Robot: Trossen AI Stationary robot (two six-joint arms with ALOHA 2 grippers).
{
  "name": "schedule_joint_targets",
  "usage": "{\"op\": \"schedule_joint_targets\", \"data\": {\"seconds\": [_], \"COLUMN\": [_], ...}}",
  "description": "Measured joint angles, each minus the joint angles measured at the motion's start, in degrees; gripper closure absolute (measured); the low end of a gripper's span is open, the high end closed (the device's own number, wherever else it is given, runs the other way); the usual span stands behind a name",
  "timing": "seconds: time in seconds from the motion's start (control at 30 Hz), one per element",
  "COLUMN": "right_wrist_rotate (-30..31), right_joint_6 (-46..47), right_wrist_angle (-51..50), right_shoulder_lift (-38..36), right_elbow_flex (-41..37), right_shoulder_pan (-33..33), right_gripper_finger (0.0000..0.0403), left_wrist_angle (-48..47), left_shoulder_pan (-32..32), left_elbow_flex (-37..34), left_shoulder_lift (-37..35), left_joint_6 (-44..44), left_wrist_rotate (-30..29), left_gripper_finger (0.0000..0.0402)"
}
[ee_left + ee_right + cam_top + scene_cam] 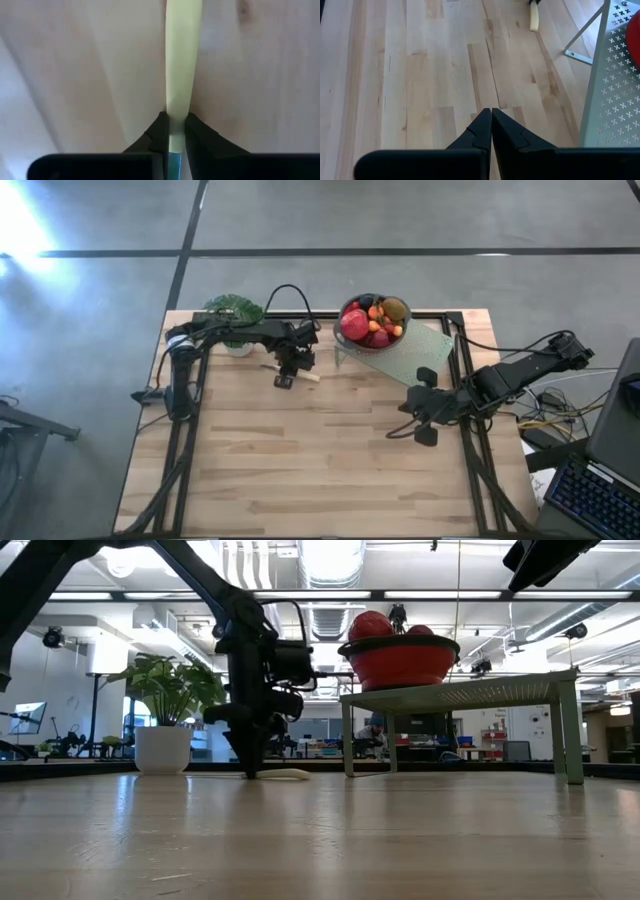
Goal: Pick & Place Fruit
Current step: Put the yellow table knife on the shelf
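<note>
Now we are pinching the knife [182, 60] in our left gripper [173, 131], and it may slip since it is thin.

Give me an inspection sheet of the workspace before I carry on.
Surface: wooden table, mostly bare.
Job's things: fruit piled in red bowl on perforated stand.
Clutter: potted plant; pale knife held in the left gripper.
Grippers: left gripper pinching the knife; right gripper shut, holding nothing, above bare wood.
Cables: black cable looping over left arm.
Surroundings: keyboard at table's right; lab room behind.
</note>
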Motion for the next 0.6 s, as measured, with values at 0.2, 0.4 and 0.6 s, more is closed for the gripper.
{"op": "schedule_joint_targets", "data": {"seconds": [0.2, 0.4, 0.6], "right_wrist_rotate": [0.0, -0.3, -1.8], "right_joint_6": [0.0, 2.0, 3.5], "right_wrist_angle": [0.0, -0.1, -0.2], "right_shoulder_lift": [0.0, 0.0, 0.0], "right_elbow_flex": [0.0, 0.0, 0.0], "right_shoulder_pan": [0.0, 0.0, 0.0], "right_gripper_finger": [0.0394, 0.0394, 0.0394], "left_wrist_angle": [-2.1, -4.7, -7.3], "left_shoulder_pan": [-2.4, -6.8, -14.0], "left_elbow_flex": [-0.3, -0.2, -0.2], "left_shoulder_lift": [-2.9, -5.7, -8.5], "left_joint_6": [-1.6, -4.5, -7.7], "left_wrist_rotate": [-0.1, -1.8, -10.8], "left_gripper_finger": [0.036, 0.036, 0.036]}}
